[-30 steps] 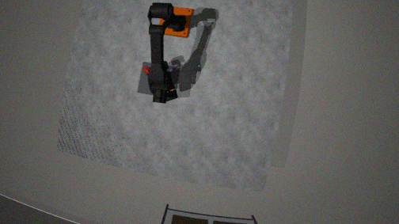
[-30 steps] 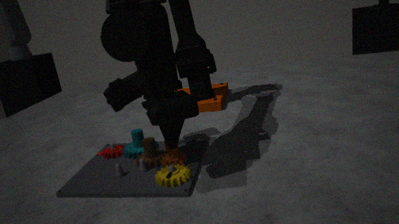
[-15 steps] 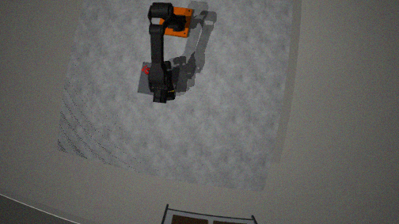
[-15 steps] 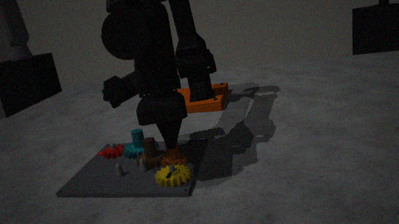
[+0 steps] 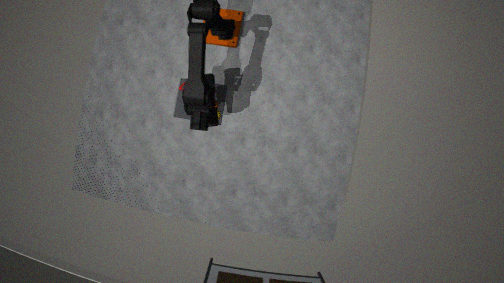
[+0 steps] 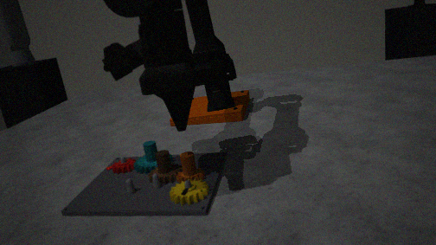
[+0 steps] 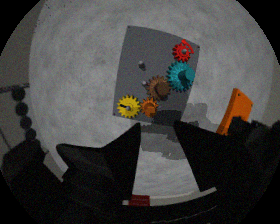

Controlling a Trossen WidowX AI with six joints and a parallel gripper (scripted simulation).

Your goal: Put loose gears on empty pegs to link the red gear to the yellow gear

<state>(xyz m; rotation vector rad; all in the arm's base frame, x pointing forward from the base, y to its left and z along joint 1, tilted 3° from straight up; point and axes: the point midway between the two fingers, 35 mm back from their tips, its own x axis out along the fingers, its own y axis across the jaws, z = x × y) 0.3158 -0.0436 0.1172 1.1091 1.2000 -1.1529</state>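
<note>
Your gripper (image 6: 182, 128) (image 7: 157, 124) is up above the grey board (image 6: 95, 201) (image 7: 128, 60), with its fingers apart and nothing between them. Below it, you see the orange gear (image 6: 189, 171) (image 7: 149, 107) right beside the yellow gear (image 6: 189, 192) (image 7: 132, 107). Next in the row come the brown gear (image 6: 163, 168) (image 7: 159, 88), the blue-green gear (image 6: 148, 162) (image 7: 180, 76) and, farthest from your gripper, the red gear (image 6: 124, 166) (image 7: 179, 51). Two bare pegs poke up beside that row.
</note>
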